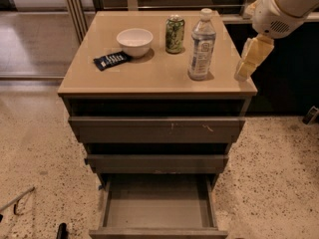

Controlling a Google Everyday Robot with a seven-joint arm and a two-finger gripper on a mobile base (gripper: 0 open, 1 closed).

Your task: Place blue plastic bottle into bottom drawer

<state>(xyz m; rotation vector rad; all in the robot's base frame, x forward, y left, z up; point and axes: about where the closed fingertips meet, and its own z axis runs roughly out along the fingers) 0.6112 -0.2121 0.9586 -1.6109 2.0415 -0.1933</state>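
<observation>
The blue plastic bottle (201,45) stands upright on the cabinet top, right of centre, clear with a white cap and a pale label band. The bottom drawer (158,206) is pulled open at the base of the cabinet, and its plain grey inside holds nothing. My gripper (247,66) hangs from the white arm at the upper right, over the cabinet's right edge, a short way right of the bottle and apart from it. It holds nothing.
A green patterned can (174,34), a white bowl (134,42) and a dark snack packet (112,60) sit on the tan cabinet top (99,81). The two upper drawers (157,129) stick out slightly. Speckled floor surrounds the cabinet; a dark cabinet stands behind on the right.
</observation>
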